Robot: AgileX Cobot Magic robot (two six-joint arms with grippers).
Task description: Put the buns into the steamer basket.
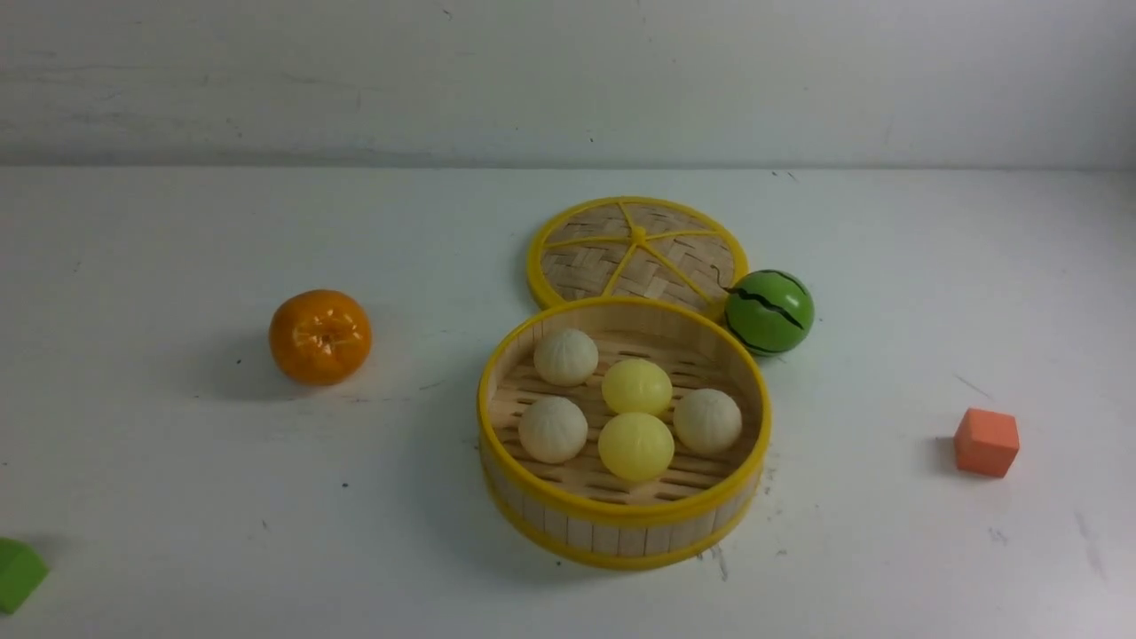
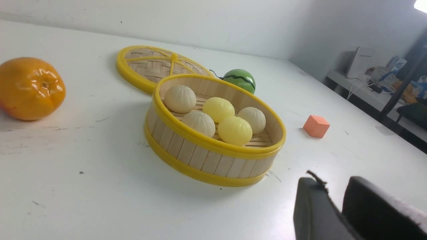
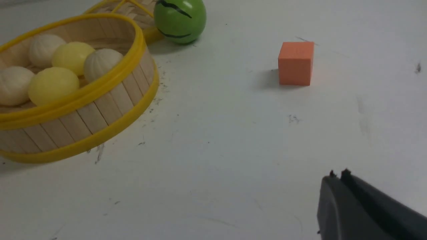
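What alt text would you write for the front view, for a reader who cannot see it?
A round bamboo steamer basket on a white table holds five buns, three cream-white and two pale yellow. Its woven lid lies flat behind it beside a green striped ball; an orange sits to the left, an orange cube to the right.

Round bamboo-slat steamer basket point(image 1: 621, 532) – pale wood slats, yellow top and bottom rims, slotted light-wood floor. Five small round buns point(image 1: 636, 417): three cream-white with faint pleat lines, two smooth pale yellow. Flat round woven bamboo lid point(image 1: 637, 253) – tan weave, yellow rim and yellow spokes. Green plastic ball point(image 1: 769, 311) with black wavy stripes, like a watermelon. Glossy orange toy fruit point(image 1: 319, 336), darker at the dimple. Small orange-red foam cube point(image 1: 986, 441). Green block corner point(image 1: 18, 573) at the front view's edge. White desk point(image 1: 177, 497), scattered dark specks and scuffs. Both grippers' tips black.
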